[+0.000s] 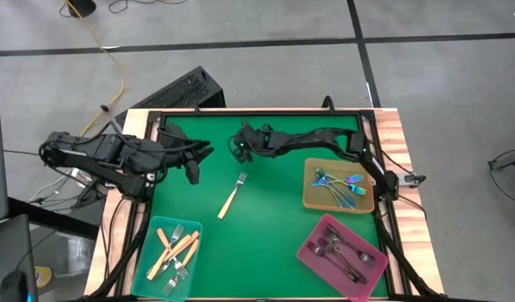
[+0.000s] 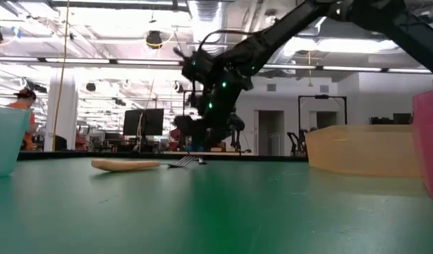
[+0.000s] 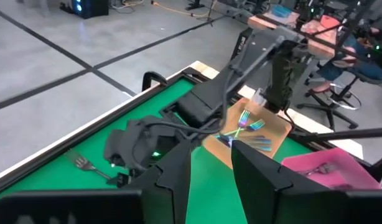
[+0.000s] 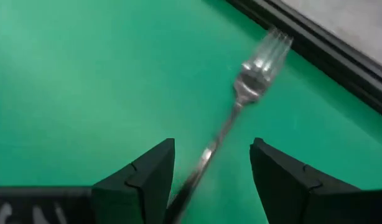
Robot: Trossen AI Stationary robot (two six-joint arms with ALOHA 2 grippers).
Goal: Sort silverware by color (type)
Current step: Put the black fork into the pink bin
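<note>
High view: a green desk (image 1: 266, 226) seen from above, with two dark robot arms reaching in from the left and right sides.
Left hand (image 1: 193, 174): hovers over the far left part of the desk, fingers a little apart, holding nothing.
Right hand (image 4: 206, 171): near the far middle of the desk, fingers spread, a dark metal fork (image 4: 241, 99) lying on the mat between them, not gripped.
Loose fork (image 1: 232, 197): cream-handled, lying alone on the mat near the middle, between the two hands.
Teal tray (image 1: 148, 247): near left corner, holding several cream-handled forks (image 1: 175, 250).
Tan tray (image 1: 312, 197): right side, holding shiny blue-rainbow forks (image 1: 340, 186).
Pink tray (image 1: 312, 252): near right corner, just beside the tan tray, holding dark grey forks (image 1: 341, 252).
</note>
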